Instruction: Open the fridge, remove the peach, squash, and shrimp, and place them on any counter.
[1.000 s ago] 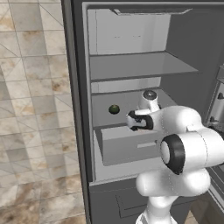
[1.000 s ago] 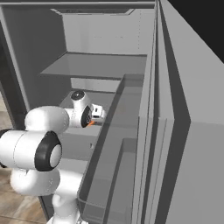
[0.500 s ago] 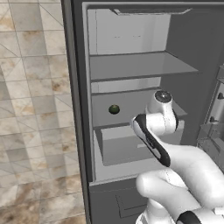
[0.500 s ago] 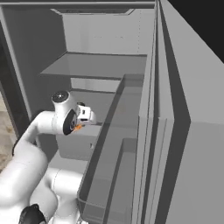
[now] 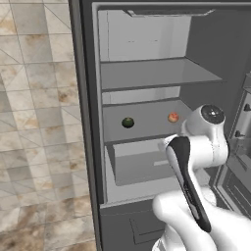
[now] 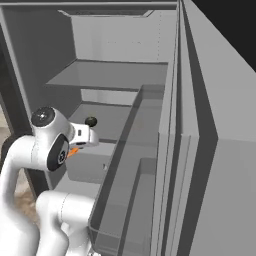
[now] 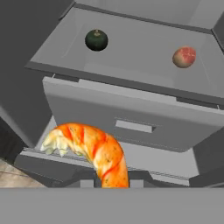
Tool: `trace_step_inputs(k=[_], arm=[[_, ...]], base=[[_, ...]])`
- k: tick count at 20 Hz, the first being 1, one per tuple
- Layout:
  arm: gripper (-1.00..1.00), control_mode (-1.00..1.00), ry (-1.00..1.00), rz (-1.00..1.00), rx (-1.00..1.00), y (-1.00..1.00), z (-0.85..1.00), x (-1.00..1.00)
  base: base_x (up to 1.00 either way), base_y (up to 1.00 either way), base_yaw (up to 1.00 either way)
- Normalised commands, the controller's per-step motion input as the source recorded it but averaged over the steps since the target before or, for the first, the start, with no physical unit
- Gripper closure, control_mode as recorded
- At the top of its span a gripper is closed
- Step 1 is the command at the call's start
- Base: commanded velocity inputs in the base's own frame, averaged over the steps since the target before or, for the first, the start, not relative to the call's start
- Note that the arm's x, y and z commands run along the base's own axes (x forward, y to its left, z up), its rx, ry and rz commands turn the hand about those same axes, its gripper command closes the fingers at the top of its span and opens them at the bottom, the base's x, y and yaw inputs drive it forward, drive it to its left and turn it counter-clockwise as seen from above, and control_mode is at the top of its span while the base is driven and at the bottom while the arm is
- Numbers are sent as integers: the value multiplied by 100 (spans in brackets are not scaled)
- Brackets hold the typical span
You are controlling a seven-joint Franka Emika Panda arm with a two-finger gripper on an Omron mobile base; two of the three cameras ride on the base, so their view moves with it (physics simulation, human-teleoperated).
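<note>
The gripper (image 7: pixel 111 181) grips the shrimp (image 7: pixel 94 151) before the open fridge (image 5: pixel 147 88). Squash (image 7: pixel 96 40) and peach (image 7: pixel 184 57) sit apart on a shelf (image 7: pixel 131 57).

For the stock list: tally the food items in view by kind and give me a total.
Peach: 1, on the fridge shelf
Squash: 1, on the same shelf
Shrimp: 1, gripped in the hand, outside the shelf
Total: 3
</note>
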Motion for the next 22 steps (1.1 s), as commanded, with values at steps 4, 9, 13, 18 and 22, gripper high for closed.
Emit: trace_step_inputs(k=[4,9,13,18,22], arm=[[100,-100,2,0,0,-1,84,-75],[100,-100,2,0,0,-6,33,-25],[100,-100,2,0,0,-6,0,0],[100,100,-1,0,0,0,1,-2],[100,100,0,0,0,0,0,0]], base=[[0,0,0],[0,0,0],[0,0,0],[-4,0,0],[-64,0,0]])
